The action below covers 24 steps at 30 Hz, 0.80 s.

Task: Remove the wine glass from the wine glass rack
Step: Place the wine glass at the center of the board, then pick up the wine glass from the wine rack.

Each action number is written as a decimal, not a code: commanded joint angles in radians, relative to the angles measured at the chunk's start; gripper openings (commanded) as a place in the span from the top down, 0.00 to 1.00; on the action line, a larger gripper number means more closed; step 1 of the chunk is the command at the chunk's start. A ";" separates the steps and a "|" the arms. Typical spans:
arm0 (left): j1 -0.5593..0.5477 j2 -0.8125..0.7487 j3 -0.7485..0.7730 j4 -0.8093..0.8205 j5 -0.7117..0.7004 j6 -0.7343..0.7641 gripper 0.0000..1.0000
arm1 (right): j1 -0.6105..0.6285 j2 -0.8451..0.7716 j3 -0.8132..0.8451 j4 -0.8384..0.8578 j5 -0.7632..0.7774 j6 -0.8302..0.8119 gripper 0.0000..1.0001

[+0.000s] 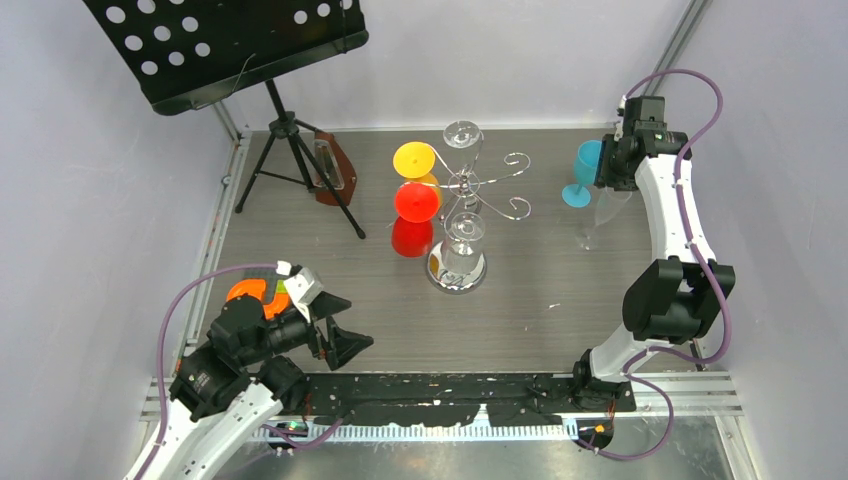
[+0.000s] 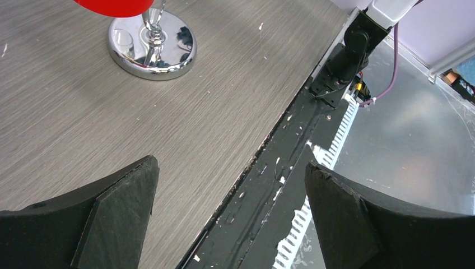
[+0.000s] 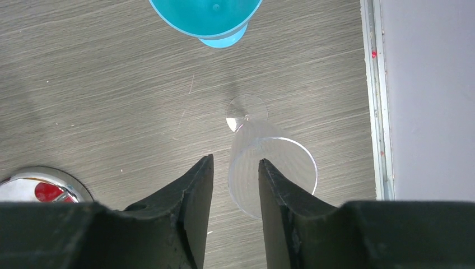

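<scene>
The chrome wine glass rack (image 1: 470, 184) stands mid-table on its round mirror base (image 2: 152, 47). Yellow (image 1: 414, 160), red (image 1: 417, 201) and clear (image 1: 462, 134) glasses hang from its scroll arms. Away from the rack, a clear wine glass (image 3: 291, 162) stands upright on the table at the right, beside a blue glass (image 3: 207, 17). My right gripper (image 3: 235, 161) hovers over the clear glass's rim with its jaws parted; the rim's left edge shows in the gap. My left gripper (image 2: 229, 165) is wide open and empty over the table's near edge, left of the rack.
A black music stand (image 1: 230, 45) on a tripod (image 1: 295, 160) fills the back left, with a brown holder (image 1: 335, 170) beside it. An orange object (image 1: 255, 292) lies by the left arm. A metal rail (image 3: 374, 84) borders the table just right of the clear glass.
</scene>
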 commanded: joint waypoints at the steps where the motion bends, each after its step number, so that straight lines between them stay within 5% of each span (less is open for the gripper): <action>1: -0.002 0.010 -0.001 0.044 -0.015 0.001 0.00 | -0.004 -0.057 0.034 0.030 -0.001 0.022 0.56; 24: -0.002 0.219 0.204 0.083 -0.120 -0.124 0.01 | 0.014 -0.438 -0.050 0.143 -0.419 0.176 0.42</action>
